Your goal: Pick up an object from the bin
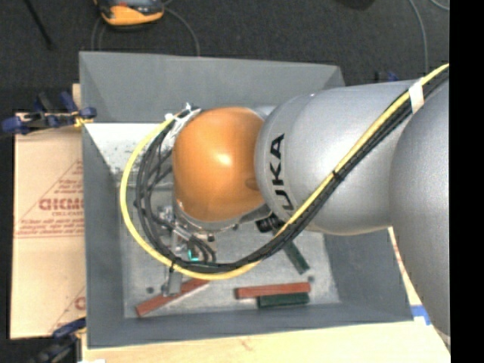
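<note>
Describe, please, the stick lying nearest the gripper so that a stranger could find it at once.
Start at the grey bin and look to its floor's lower-left corner, just under the gripper. A long reddish-brown stick lies there, slanted. The other reddish bar, to its right, lies level beside a dark green bar.

Matt grey metal bin (102, 225), glossy orange cover (215, 161) (smooth, plastic-looking).

In the grey metal bin (98, 225), a dark green bar (286, 301) lies just before the long red-brown bar (272, 290), a reddish flat stick (162, 301) lies left of it, and perhaps another dark green stick (297, 258) lies behind it.
</note>
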`<state>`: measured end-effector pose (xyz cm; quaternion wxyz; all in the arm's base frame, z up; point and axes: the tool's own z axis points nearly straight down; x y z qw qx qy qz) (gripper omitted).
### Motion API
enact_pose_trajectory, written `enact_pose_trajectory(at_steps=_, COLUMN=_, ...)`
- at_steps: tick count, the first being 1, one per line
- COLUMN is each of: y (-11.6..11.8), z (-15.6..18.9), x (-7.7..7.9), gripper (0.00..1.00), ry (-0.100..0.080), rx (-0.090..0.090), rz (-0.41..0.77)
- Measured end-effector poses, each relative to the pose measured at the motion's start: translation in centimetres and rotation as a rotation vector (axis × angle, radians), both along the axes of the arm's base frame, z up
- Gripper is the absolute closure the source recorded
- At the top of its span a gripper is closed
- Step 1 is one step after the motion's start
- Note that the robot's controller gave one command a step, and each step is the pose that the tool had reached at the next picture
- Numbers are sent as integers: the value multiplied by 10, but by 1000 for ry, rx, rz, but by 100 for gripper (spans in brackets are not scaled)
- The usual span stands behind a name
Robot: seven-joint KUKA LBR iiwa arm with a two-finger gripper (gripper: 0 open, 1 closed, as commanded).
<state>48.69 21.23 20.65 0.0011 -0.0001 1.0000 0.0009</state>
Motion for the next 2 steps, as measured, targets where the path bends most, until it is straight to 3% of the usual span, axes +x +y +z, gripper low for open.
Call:
enact_pose_trajectory(at_steps=1, y=-3, z=-32, x=-2, gripper=0, ry=-6, rx=0, rz=71)
enact_pose_trajectory(at_steps=2, y=-24, z=-91, x=-4, gripper=0, ry=-4, rx=1, rz=116)
